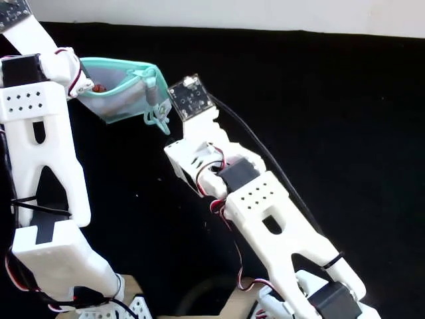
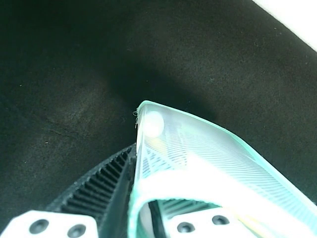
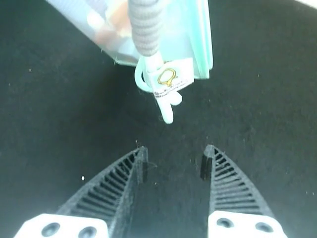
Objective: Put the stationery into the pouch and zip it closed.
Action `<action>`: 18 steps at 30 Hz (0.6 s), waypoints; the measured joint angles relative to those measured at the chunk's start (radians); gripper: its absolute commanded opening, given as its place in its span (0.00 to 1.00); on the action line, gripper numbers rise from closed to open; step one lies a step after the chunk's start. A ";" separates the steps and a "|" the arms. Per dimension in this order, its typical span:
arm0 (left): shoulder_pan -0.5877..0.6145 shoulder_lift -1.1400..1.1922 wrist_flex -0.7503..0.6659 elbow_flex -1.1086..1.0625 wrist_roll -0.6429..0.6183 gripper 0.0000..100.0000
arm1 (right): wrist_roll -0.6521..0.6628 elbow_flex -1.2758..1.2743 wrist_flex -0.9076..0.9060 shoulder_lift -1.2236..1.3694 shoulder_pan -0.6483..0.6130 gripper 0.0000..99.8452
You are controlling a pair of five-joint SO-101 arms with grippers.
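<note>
The translucent teal pouch [image 1: 123, 90] hangs lifted above the black table at the back left. My left gripper [image 2: 141, 163] is shut on one end of the pouch [image 2: 198, 163], whose wall lies between the fingers. Something orange [image 1: 99, 87] shows inside through the wall. A grey strap [image 3: 146, 29] and a teal loop with a white tag [image 3: 166, 84] dangle from the pouch's [image 3: 193, 34] other end. My right gripper [image 3: 174, 148] is open just short of that loop, with nothing between its fingers.
Black cloth [image 1: 332, 100] covers the table, and a white wall strip [image 1: 265, 13] runs along the far edge. The right arm's cable [image 1: 265, 156] trails over the cloth. Open room lies to the right.
</note>
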State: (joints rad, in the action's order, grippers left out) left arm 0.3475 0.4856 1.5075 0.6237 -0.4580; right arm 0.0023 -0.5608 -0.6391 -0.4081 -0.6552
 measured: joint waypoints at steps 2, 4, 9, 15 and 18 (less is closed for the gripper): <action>0.000 0.000 0.000 0.000 0.000 0.01 | 0.000 -0.034 0.074 0.014 0.000 0.18; 0.000 0.000 0.000 0.000 0.000 0.01 | 0.000 -0.064 0.172 0.043 0.000 0.18; 0.000 0.000 0.000 0.000 0.000 0.01 | 0.000 -0.152 0.488 0.117 -0.003 0.16; 0.000 0.000 0.000 0.000 0.000 0.01 | 0.000 -0.265 0.852 0.187 -0.020 0.12; 0.000 0.000 0.000 0.000 0.000 0.01 | 0.000 -0.304 0.996 0.224 -0.020 0.12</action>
State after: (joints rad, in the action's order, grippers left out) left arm 0.3475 0.4856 1.5075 0.6237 -0.4580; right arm 0.0023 -0.8646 0.3567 -0.1841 -0.6751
